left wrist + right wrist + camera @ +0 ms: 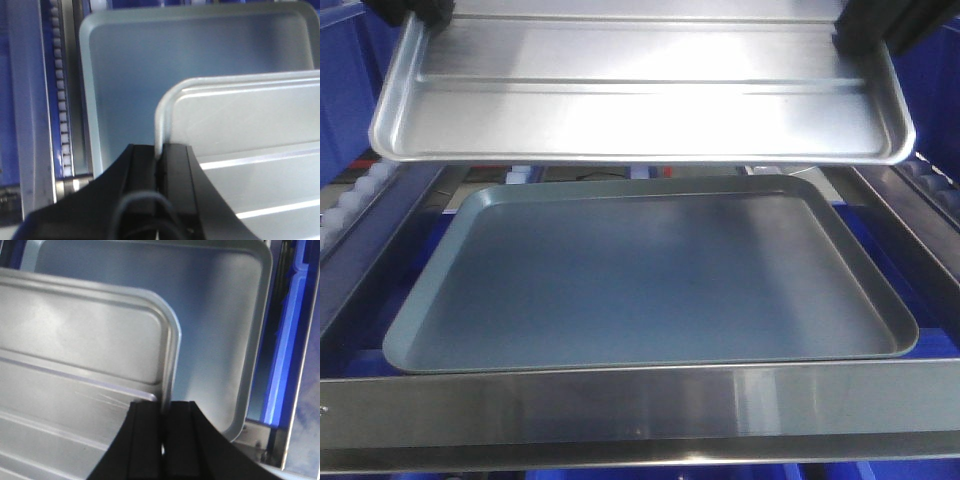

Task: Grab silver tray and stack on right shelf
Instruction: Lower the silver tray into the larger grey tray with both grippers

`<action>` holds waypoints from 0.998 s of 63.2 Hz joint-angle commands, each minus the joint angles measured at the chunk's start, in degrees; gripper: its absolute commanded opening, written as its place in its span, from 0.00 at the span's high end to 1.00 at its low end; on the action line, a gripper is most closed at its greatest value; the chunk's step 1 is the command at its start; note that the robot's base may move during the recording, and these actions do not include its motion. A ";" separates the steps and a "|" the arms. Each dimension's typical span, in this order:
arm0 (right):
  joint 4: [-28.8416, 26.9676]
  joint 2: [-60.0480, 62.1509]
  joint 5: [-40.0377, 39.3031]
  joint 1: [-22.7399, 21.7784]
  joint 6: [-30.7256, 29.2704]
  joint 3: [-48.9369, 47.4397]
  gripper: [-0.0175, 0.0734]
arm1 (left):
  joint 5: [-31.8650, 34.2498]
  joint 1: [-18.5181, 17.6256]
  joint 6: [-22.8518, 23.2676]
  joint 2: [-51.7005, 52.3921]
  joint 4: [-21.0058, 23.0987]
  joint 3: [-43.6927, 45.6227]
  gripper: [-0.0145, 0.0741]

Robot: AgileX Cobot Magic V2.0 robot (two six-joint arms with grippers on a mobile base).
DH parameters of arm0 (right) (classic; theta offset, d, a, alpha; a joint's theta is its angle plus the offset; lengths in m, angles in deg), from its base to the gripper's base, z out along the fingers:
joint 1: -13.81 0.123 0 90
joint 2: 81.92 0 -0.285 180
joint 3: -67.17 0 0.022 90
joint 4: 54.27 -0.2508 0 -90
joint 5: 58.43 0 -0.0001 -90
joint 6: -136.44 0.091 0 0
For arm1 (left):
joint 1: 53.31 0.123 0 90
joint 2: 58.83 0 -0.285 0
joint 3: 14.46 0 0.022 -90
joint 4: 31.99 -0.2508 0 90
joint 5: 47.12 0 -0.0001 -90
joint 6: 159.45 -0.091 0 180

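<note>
The shiny ribbed silver tray (pixel 640 95) hangs in the air across the top of the front view, held by both arms above a dull grey-blue tray. My left gripper (pixel 159 150) is shut on the silver tray's (pixel 250 145) left rim, and shows in the front view as a black shape (pixel 415 15) at the tray's upper left. My right gripper (pixel 165 407) is shut on the tray's (pixel 80 355) right rim, seen at the upper right (pixel 870 30). The right shelf shows as its broad steel front bar (pixel 640 405) and a roller rail (pixel 61 100).
The larger grey-blue tray (pixel 650 270) lies on the shelf directly under the silver one, filling most of the level. Steel side rails (pixel 910 235) flank it. Blue bins (pixel 285 340) stand beside and behind the rack.
</note>
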 commanded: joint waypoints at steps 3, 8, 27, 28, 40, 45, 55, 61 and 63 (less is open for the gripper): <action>2.79 -2.91 1.00 -1.34 -2.60 -5.82 0.75 | 3.56 1.45 -0.17 -1.08 -4.43 1.75 0.95; 2.79 -6.29 2.44 -2.61 -3.27 -8.72 0.75 | 3.76 2.69 -0.17 -3.86 -4.58 1.75 0.95; 2.79 -19.49 1.03 -6.43 -5.39 -12.76 0.75 | 8.49 9.00 -0.17 -15.72 -4.22 1.75 0.95; 2.79 -20.08 0.84 -6.59 -5.39 -12.77 0.75 | 9.04 9.22 -0.17 -16.20 -4.19 1.75 0.95; 3.68 -26.72 -0.06 -6.77 -5.57 -12.77 0.75 | 11.73 10.05 -0.17 -22.42 -3.36 1.75 0.95; 4.11 -28.36 -0.60 -6.77 -5.57 -12.77 0.75 | 11.73 10.05 -0.17 -24.66 -3.36 1.75 0.95; 4.24 -29.53 -0.98 -6.77 -5.57 -12.77 0.74 | 11.73 10.30 -0.34 -26.82 -3.35 1.75 0.95; 4.24 -29.47 -1.05 -6.77 -5.60 -12.77 0.72 | 11.73 10.57 -0.44 -27.20 -2.94 1.75 0.95; 4.31 -29.40 -1.05 -6.77 -5.65 -12.77 0.71 | 11.73 10.57 -1.16 -27.20 -2.43 1.75 0.95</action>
